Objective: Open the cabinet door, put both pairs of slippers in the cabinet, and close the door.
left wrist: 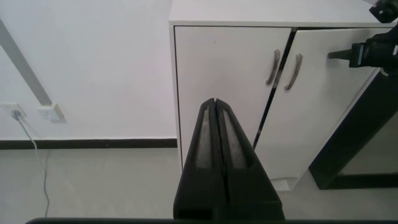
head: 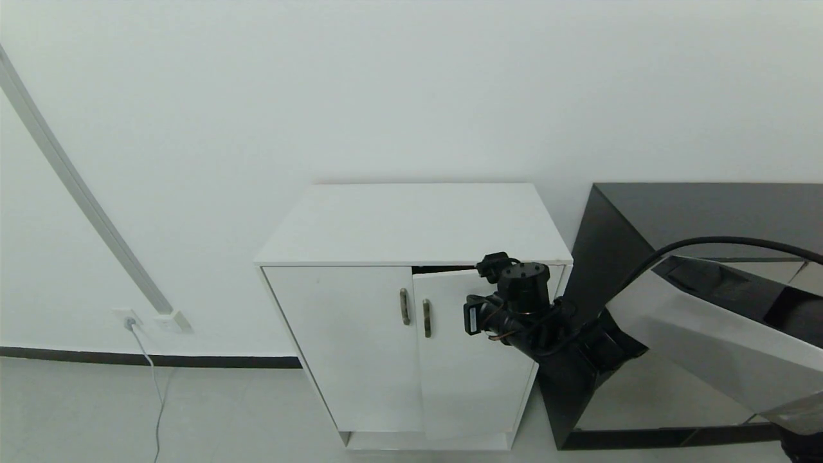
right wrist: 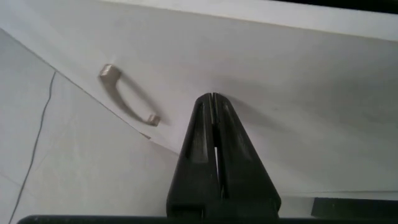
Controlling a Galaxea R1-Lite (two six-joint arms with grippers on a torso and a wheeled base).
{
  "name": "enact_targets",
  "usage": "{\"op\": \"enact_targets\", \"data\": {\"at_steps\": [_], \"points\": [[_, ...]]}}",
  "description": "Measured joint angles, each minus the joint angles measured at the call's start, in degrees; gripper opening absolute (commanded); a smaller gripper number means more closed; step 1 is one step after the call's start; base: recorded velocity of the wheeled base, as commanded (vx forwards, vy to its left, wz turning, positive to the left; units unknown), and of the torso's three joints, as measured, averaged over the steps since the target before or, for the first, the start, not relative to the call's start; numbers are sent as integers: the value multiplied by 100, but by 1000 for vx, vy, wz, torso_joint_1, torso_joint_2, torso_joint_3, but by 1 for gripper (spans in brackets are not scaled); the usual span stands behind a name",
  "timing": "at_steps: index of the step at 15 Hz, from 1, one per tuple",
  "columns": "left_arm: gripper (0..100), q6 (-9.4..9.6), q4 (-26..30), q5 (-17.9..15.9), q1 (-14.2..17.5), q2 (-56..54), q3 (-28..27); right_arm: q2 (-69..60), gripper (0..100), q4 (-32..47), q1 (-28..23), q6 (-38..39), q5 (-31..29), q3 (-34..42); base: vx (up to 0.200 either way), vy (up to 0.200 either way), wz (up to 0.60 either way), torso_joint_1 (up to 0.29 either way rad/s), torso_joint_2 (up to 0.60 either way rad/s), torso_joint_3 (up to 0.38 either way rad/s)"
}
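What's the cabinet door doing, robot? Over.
Left gripper shut, empty. Right gripper shut, tip at the right door. Door slightly ajar. Black cabinet close beside.

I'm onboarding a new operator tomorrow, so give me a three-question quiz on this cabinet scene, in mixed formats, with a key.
1. True or false: the right door of the cabinet sits flush with the left door.
2. Multiple choice: the right gripper is A) clamped on a handle, B) shut, pointing at the right door's face, C) open above the cabinet top.
3. Fill in: the left gripper is ____.
Key: 1 false, it stands slightly ajar; 2 B; 3 shut.
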Motion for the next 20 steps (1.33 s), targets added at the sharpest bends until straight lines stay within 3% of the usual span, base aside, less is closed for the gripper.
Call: {"op": "enact_targets", "data": {"at_steps": [20], "points": [[0, 0, 0, 6, 0, 0, 0, 221, 0, 84, -196, 11, 0, -422, 0, 0, 0, 0, 0, 0]]}}
